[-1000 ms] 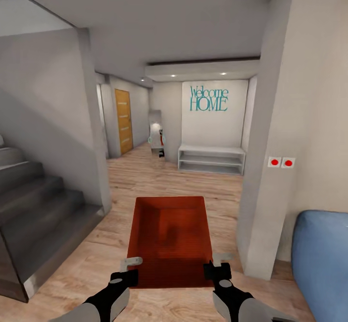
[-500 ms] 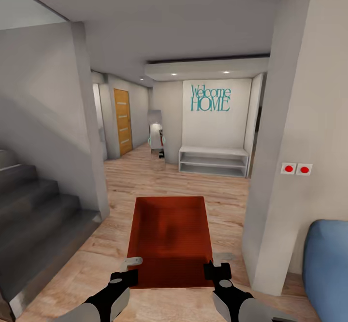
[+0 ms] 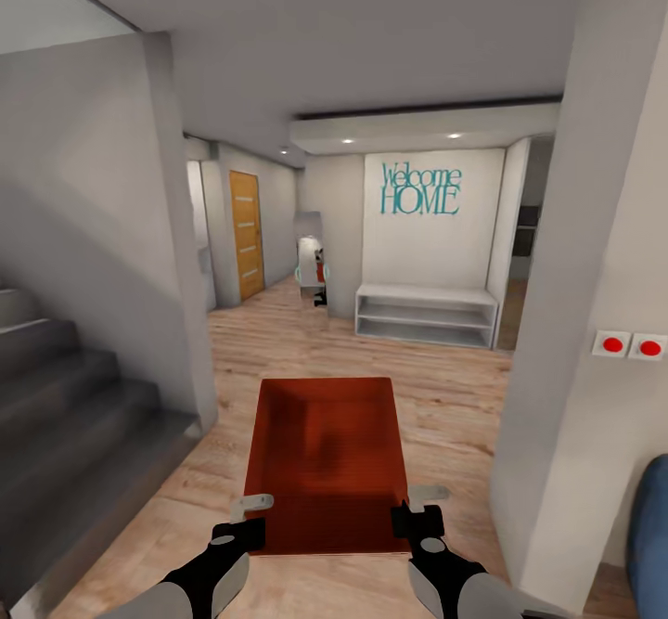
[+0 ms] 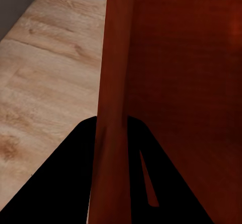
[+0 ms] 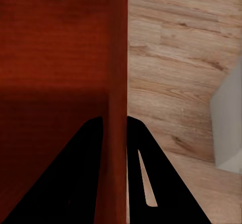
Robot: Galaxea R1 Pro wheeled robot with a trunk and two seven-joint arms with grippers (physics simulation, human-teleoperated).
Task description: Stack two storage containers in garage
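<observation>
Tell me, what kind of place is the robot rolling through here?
It looks like the entry hall of a home. A teal "Welcome HOME" sign hangs above a low white shelf bench, grey stairs rise at the left, and light wood plank flooring runs toward a wooden door.

One storage container (image 3: 327,457), two hands, left (image 3: 243,519) and right (image 3: 419,508), two red wall buttons (image 3: 631,346), one orange door (image 3: 247,234).

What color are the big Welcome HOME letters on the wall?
The Welcome HOME letters are teal blue on a white wall; the head view shows them best.
</observation>
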